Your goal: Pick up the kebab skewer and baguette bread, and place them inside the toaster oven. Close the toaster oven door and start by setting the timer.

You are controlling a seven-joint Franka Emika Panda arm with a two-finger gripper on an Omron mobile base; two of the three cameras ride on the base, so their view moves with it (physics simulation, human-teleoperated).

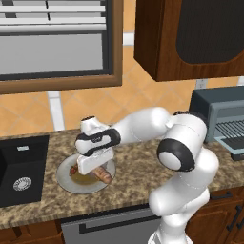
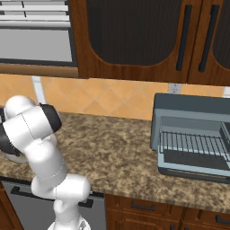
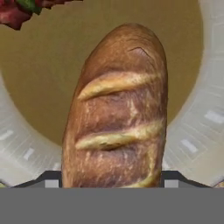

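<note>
wall: orange tile (image 1: 90, 107) | counter: speckled granite (image 2: 117, 148) | cabinets: dark wood (image 2: 134, 40)

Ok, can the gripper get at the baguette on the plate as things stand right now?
Probably yes. The gripper is already down over the plate, a fingertip on either side of the baguette bread in the hand view, nothing lying between. The kebab skewer lies off to one side, clear of the fingers.

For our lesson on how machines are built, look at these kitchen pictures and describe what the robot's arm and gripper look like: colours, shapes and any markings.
The arm is glossy white, built of rounded, tube-like segments joined by dark grey to black rings and caps at the joints. It ends in a boxy white hand with a black band above it. The gripper has two small dark fingertips, each with a pale grey square patch. No cables are visible, but there is small white lettering on the black band.
</note>
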